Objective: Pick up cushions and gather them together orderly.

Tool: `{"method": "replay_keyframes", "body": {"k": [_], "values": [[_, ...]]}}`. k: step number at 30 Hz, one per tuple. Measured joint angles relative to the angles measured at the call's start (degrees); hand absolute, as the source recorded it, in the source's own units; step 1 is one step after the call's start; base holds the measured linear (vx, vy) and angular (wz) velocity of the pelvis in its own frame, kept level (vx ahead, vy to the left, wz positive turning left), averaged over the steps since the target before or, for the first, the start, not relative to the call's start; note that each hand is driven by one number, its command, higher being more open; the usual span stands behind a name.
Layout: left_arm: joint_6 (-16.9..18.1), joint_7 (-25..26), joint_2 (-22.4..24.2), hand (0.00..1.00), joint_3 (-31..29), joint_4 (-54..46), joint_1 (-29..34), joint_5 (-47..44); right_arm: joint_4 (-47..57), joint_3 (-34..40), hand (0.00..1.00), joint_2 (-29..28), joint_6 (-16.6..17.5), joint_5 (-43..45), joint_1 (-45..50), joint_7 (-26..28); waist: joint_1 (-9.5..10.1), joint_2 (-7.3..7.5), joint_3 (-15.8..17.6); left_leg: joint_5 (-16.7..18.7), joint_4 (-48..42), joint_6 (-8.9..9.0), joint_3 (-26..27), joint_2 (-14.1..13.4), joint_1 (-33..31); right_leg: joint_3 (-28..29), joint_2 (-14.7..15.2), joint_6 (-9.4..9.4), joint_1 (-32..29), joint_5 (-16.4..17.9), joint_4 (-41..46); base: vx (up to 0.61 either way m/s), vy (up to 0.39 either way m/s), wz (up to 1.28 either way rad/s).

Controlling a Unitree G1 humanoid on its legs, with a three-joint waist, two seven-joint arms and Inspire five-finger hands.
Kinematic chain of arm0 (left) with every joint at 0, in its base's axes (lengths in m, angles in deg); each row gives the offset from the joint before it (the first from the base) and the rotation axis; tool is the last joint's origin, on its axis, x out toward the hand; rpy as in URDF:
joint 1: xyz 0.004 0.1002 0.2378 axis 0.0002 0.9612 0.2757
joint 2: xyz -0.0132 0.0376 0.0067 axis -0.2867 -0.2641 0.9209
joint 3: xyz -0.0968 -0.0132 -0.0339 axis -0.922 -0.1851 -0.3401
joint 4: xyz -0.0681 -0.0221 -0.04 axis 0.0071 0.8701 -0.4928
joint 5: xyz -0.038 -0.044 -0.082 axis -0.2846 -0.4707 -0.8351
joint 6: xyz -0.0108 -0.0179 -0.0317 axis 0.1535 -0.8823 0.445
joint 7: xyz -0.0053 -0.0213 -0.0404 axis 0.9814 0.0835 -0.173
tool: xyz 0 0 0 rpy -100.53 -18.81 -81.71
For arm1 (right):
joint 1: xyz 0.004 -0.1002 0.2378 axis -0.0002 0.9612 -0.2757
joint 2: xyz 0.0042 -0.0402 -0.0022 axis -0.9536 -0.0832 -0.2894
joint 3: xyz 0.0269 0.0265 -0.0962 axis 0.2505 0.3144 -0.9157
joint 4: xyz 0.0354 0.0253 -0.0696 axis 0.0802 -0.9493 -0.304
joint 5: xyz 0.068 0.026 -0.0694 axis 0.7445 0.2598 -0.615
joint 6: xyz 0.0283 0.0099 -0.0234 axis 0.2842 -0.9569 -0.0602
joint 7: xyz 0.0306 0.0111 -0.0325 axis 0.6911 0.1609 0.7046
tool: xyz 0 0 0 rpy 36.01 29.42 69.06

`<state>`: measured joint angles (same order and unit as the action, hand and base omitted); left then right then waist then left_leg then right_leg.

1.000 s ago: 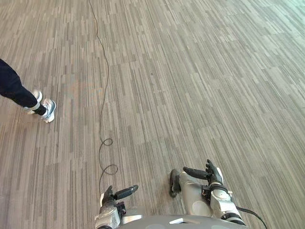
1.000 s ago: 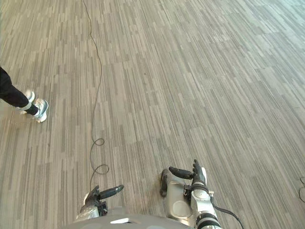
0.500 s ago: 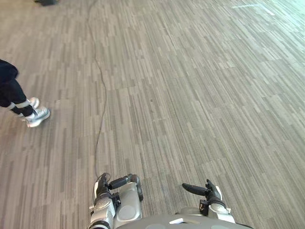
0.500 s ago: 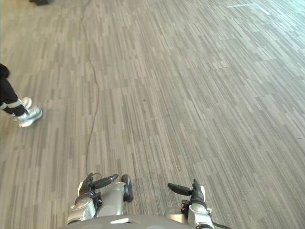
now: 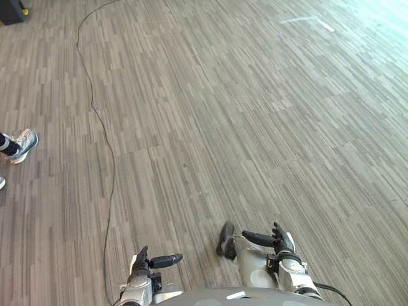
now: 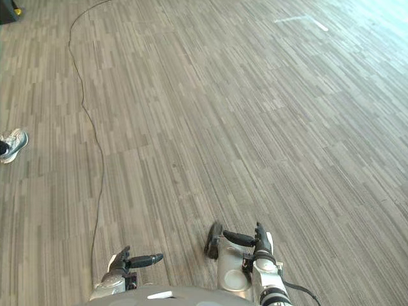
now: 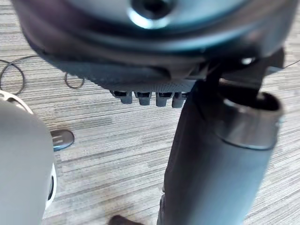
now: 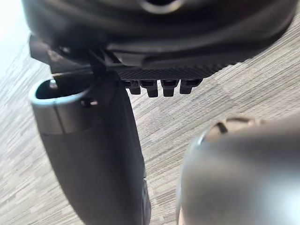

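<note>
While the robot faces a wide grey striped floor [image 5: 255, 115], the left eye view has its left hand [image 5: 143, 268] and right hand [image 5: 279, 241] low in front, fingers held straight and closed on nothing. Well off to the side of the left fingers a person's shoe [image 5: 23, 143] rests on the floor. Far ahead of the right fingers lies a white tape mark [image 5: 307, 23]. The right eye view shows the same. In the left wrist view the fingers [image 7: 143, 97] sit in a loose row, the thumb [image 7: 211, 159] standing apart, with floor past them. In the right wrist view the fingers [image 8: 161, 86] are likewise relaxed and empty. Where the cushions lie I cannot tell.
</note>
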<state>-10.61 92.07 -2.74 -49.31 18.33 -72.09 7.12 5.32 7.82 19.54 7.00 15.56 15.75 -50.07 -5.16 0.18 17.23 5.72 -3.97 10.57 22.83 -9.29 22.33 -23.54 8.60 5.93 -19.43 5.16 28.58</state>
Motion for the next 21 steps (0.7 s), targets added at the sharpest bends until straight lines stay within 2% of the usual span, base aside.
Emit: {"method": "replay_keyframes", "body": {"k": [2,3,4,5,6,7,8,9,10,12,13,14,15,16,17,18,19,20,21], "values": [[0.1,-0.2,0.4,1.0,-0.9,-0.1,0.2,1.1,0.3,1.3,1.0,-0.2,-0.7,-0.1,0.5,0.0,-0.45,-0.52,0.1,-1.3,-13.5,1.83,-0.6,-3.5,-2.9,0.3,-1.3,-0.32,3.5,3.3,-0.3,0.47,-0.242,-0.32],[0.1,-0.2,0.8,1.0,-2.5,-0.4,0.1,1.0,0.8,1.4,1.0,-0.3,-1.3,-0.1,1.0,0.0,-0.66,-1.22,0.4,-3.1,-25.8,3.87,-2.4,-6.7,-6.9,0.8,-3.1,-0.25,6.5,3.9,-2.2,0.41,-0.171,-0.55],[0.0,-0.3,1.8,1.0,-5.3,-1.8,0.7,1.0,2.1,1.0,1.0,-0.3,-1.5,-0.1,2.0,-0.1,-0.68,-2.07,0.4,-3.3,-39.9,4.24,-4.2,-9.1,-11.8,2.2,-5.4,0.24,9.6,4.5,-4.4,0.49,-0.153,-0.56],[0.0,-0.2,2.1,1.0,-6.5,-2.5,1.1,0.9,2.7,0.9,1.0,-0.5,-1.5,-0.1,2.4,-0.1,-0.62,-2.26,0.5,-3.3,-44.5,4.21,-4.3,-9.9,-13.4,3.1,-6.2,0.5,10.7,4.8,-5.0,0.4,-0.096,-0.86],[0.2,0.1,2.4,1.0,-8.3,-3.8,2.1,0.3,3.5,0.5,1.0,-1.0,-1.4,0.0,3.1,-0.2,-0.2,-2.27,0.8,-1.9,-53.4,3.56,-3.1,-11.5,-15.9,5.5,-8.2,1.29,14.0,5.5,-6.7,0.37,-0.032,-1.26],[0.3,0.8,2.4,1.0,-9.5,-5.1,3.3,-1.7,3.7,-0.9,1.0,-1.5,-1.6,0.1,3.8,-0.4,0.71,-2.03,0.9,1.4,-56.5,1.53,-0.4,-12.4,-18.2,9.1,-10.1,1.61,17.7,5.8,-9.1,0.38,0.033,-1.6],[0.6,1.1,2.1,1.0,-10.5,-5.9,3.7,-2.5,3.8,-1.5,1.0,-1.9,-1.7,0.1,4.3,-0.4,1.31,-1.71,0.8,4.4,-54.5,-1.22,1.5,-12.3,-20.3,11.6,-10.7,1.55,20.3,5.8,-11.1,0.37,0.057,-1.41],[0.7,1.1,2.2,1.0,-11.1,-6.4,3.9,-2.8,3.6,-1.5,1.0,-2.2,-1.6,0.1,4.4,-0.4,1.61,-1.43,0.8,5.5,-51.7,-2.53,2.8,-12.2,-21.3,13.1,-10.7,1.62,21.6,5.8,-12.2,0.36,0.089,-1.38],[1.2,1.2,2.5,1.0,-12.0,-7.4,4.4,-3.8,3.3,-1.3,1.0,-2.3,-1.8,0.4,4.7,-0.3,1.97,-0.94,0.8,7.3,-43.7,-4.72,4.5,-11.8,-24.2,17.0,-10.5,1.58,24.3,5.8,-14.4,0.24,0.092,-1.03],[1.4,1.2,3.3,1.0,-13.2,-7.9,4.4,-3.8,3.2,-1.3,1.0,-2.1,-1.9,0.4,4.9,-0.4,2.23,-0.89,0.5,7.5,-37.4,-5.13,4.1,-10.7,-27.1,20.1,-9.8,1.09,25.9,6.1,-15.6,0.31,0.196,-1.2],[1.6,1.3,3.9,1.0,-13.6,-8.6,4.4,-4.0,2.7,-1.3,1.0,-1.8,-1.9,0.3,5.0,-0.5,3.12,-0.76,0.3,7.2,-28.4,-4.86,1.1,-7.5,-30.1,24.4,-7.9,-0.51,27.2,7.0,-16.2,0.33,0.258,-1.31],[1.8,1.3,4.1,1.0,-13.6,-8.8,4.4,-4.1,2.6,-1.3,1.0,-1.7,-1.9,0.3,5.1,-0.5,3.28,-0.72,0.3,6.9,-26.2,-4.41,-0.2,-6.5,-30.8,25.5,-7.4,-0.97,27.6,7.3,-16.4,0.39,0.314,-1.42],[2.4,1.5,4.4,1.0,-13.5,-9.0,4.4,-4.1,1.8,-1.3,1.0,-1.4,-1.9,0.3,5.1,-0.6,3.46,-0.68,0.2,4.8,-18.1,-3.43,-4.1,-3.3,-32.1,28.1,-5.7,-2.73,29.0,8.4,-17.2,0.45,0.362,-1.0],[2.7,1.7,4.6,1.0,-13.4,-8.9,4.4,-4.2,1.3,-1.3,1.0,-1.2,-1.9,0.3,5.0,-0.7,3.46,-0.98,0.1,2.9,-12.7,-3.28,-6.0,-1.5,-32.9,29.8,-5.0,-4.21,30.4,9.4,-17.9,0.49,0.383,-1.11],[2.7,1.7,4.9,1.0,-13.2,-8.6,4.6,-4.2,0.9,-1.4,1.0,-0.9,-1.9,0.3,5.2,-0.7,3.63,-1.74,-0.6,2.2,-9.1,-3.28,-6.8,-0.8,-33.1,31.2,-4.9,-5.81,31.5,10.7,-18.0,0.63,0.477,-0.91],[2.7,1.6,5.3,1.0,-13.4,-8.4,4.8,-5.0,0.0,-1.5,1.0,-0.3,-1.8,0.2,5.2,-0.7,4.34,-2.12,-1.2,-2.2,-9.4,-4.31,-8.8,-0.5,-32.8,33.0,-4.9,-7.17,32.4,12.2,-17.5,0.53,0.383,-1.11],[2.6,1.6,4.5,1.0,-13.2,-8.4,5.1,-5.6,-1.8,-3.0,1.0,-0.9,-2.0,0.0,5.5,-0.5,5.29,-0.3,-3.6,-3.5,-13.9,-4.93,-8.7,0.4,-33.5,34.3,-3.1,-7.79,32.5,12.9,-16.3,0.53,0.375,-0.99],[2.6,1.6,4.2,1.0,-13.2,-8.4,5.4,-5.6,-1.8,-3.3,1.0,-1.4,-2.0,-0.1,5.9,-0.4,5.42,0.44,-4.3,-2.7,-15.0,-5.69,-8.6,0.9,-33.6,34.2,-2.5,-7.76,32.1,12.9,-15.5,0.42,0.283,-0.88],[2.6,1.5,3.0,1.0,-13.0,-8.3,5.7,-5.4,-1.3,-3.8,1.0,-2.8,-1.9,-0.1,6.6,-0.3,5.34,2.0,-5.5,0.6,-17.0,-6.39,-7.3,2.0,-33.3,34.4,-0.9,-7.81,30.6,12.9,-12.0,0.52,0.364,-0.55]]}}
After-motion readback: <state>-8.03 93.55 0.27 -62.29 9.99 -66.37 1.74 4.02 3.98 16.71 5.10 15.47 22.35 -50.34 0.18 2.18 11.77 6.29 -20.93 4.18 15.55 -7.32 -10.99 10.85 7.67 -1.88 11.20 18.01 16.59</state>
